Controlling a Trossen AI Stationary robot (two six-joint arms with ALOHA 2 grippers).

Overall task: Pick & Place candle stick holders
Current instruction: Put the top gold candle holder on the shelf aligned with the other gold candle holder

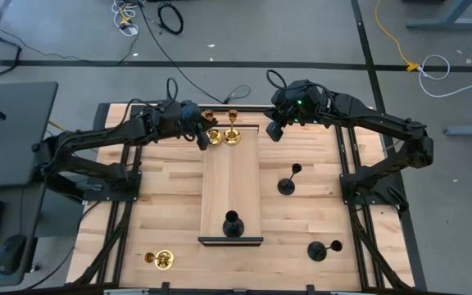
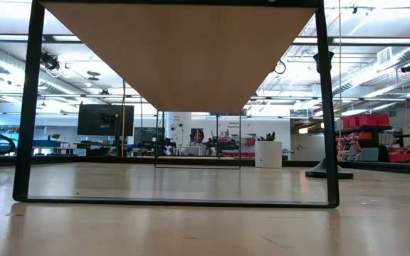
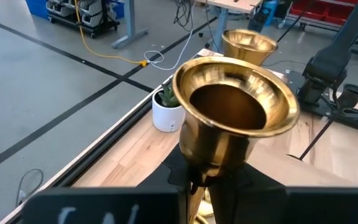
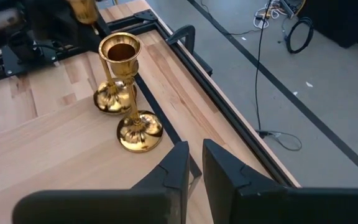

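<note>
Two gold candle stick holders stand at the far end of a long wooden board [image 1: 232,176]. My left gripper [image 1: 201,137] is shut on the left one [image 1: 213,136], whose cup fills the left wrist view [image 3: 235,106]. The other gold holder [image 1: 232,136] stands free on its round base [image 4: 139,132]. My right gripper [image 4: 194,163] is empty, its fingers a narrow gap apart, just right of the board's far end. A black holder [image 1: 233,224] stands on the board's near end. Two black holders [image 1: 288,181] [image 1: 323,249] and a gold one [image 1: 161,259] stand on the table. My left gripper pinches the gold holder's thin stem just below the top cup [image 3: 199,177] between its two fingers, coming from the table's left. The holder is upright, cup up. Its base [image 4: 107,99] is at the board's surface; whether it rests there I cannot tell.
A small white pot with a green plant [image 3: 166,113] stands at the table's far edge beyond the held holder. The two gold bases are close together [image 4: 122,115]. The board has a dark stop at its near end [image 1: 230,241]. Black frame rails run along the table's sides [image 1: 347,176].
</note>
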